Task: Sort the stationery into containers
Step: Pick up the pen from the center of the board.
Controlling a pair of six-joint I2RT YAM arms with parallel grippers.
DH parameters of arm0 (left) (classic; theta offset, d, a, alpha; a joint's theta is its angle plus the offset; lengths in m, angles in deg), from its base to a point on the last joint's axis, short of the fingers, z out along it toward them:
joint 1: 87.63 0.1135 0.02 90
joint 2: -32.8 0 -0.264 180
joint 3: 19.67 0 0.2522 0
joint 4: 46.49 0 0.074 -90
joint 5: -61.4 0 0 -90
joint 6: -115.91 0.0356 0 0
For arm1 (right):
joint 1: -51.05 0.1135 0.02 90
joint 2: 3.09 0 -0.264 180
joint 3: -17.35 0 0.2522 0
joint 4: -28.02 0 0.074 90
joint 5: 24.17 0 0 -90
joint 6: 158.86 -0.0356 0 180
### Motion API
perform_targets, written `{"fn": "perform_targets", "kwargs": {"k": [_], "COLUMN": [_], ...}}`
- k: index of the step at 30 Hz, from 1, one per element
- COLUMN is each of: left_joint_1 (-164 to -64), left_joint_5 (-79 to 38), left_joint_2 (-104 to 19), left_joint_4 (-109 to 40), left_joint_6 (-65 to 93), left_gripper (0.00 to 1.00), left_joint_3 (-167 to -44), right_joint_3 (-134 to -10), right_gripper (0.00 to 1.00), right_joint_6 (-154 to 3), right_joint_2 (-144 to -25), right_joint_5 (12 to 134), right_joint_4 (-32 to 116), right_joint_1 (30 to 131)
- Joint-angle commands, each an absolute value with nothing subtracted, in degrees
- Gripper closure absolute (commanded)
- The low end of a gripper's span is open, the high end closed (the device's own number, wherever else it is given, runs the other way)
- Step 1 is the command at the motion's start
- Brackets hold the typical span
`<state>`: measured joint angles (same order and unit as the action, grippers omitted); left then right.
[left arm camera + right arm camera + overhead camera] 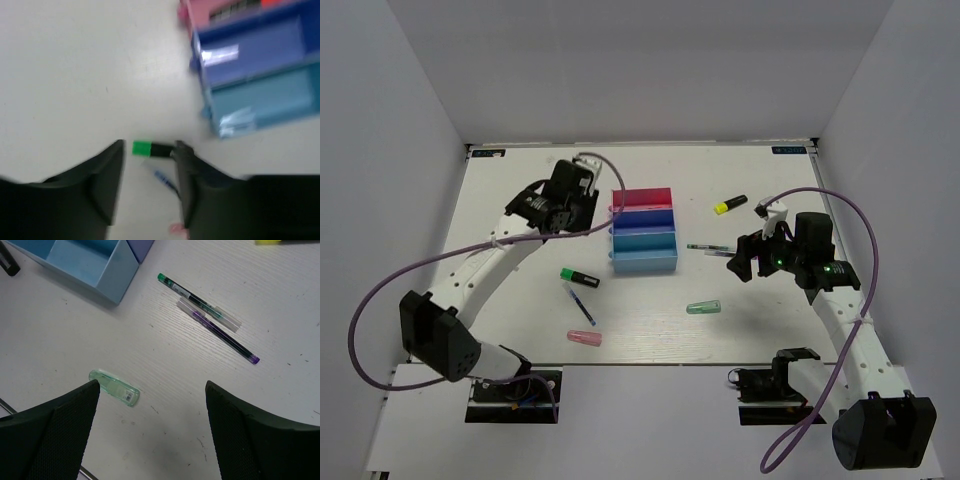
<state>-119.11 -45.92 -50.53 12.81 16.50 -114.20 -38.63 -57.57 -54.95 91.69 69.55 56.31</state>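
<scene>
The three joined containers stand mid-table: magenta-red (640,196), dark blue (643,219), light blue (644,250). My left gripper (576,212) hovers left of them, open and empty; its blurred wrist view (149,150) looks down on a green-capped highlighter (142,148), a blue pen (165,178) and a pink capsule (176,229). My right gripper (746,262) is open and empty above the table (152,387). A mint-green capsule (114,388) lies by its left finger. Two thin pens, green (192,296) and purple (222,335), lie beyond it.
A yellow-capped highlighter (730,205) lies right of the trays at the back. The green-capped highlighter (579,276), blue pen (581,303) and pink capsule (584,338) lie left of centre; the mint capsule (703,307) lies front right. White walls enclose the table.
</scene>
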Motion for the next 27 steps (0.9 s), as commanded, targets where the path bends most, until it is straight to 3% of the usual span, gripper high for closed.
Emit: {"fn": "perform_targets", "kwargs": {"k": [1, 3, 5, 10, 16, 27], "left_joint_1": [-118.4, -117.0, -117.0, -117.1, -116.4, -111.6], "left_joint_5": [-31.0, -26.9, -21.8, -14.2, -13.7, -12.4], "left_joint_2": [-48.2, -46.0, -44.0, -43.7, -51.8, -56.8], "left_joint_4": [21.1, 20.4, 19.6, 14.2, 16.1, 1.5], "left_joint_6": [27.9, 40.6, 56.2, 72.2, 77.7, 81.4], "left_gripper": [0.51, 0.53, 0.4, 0.3, 0.24, 0.22], "left_joint_3": [-106.5, -102.4, -98.5, -93.3, -95.7, -88.4], "right_joint_3": [-40.6, -40.5, -40.6, -40.4, -40.4, -40.4], "right_gripper": [0.12, 0.12, 0.12, 0.12, 0.12, 0.12], "right_joint_6": [-58.6, -58.9, -59.2, -59.3, -58.9, -58.8], "right_joint_2": [-54.8, -54.7, -55.0, -56.4, -57.0, -58.0], "right_joint_5": [93.6, 93.9, 94.2, 94.4, 93.7, 93.4], "right_joint_4": [69.7, 69.8, 69.7, 69.6, 69.6, 69.8], "right_joint_1": [55.9, 55.9, 56.1, 55.8, 55.6, 55.2]}}
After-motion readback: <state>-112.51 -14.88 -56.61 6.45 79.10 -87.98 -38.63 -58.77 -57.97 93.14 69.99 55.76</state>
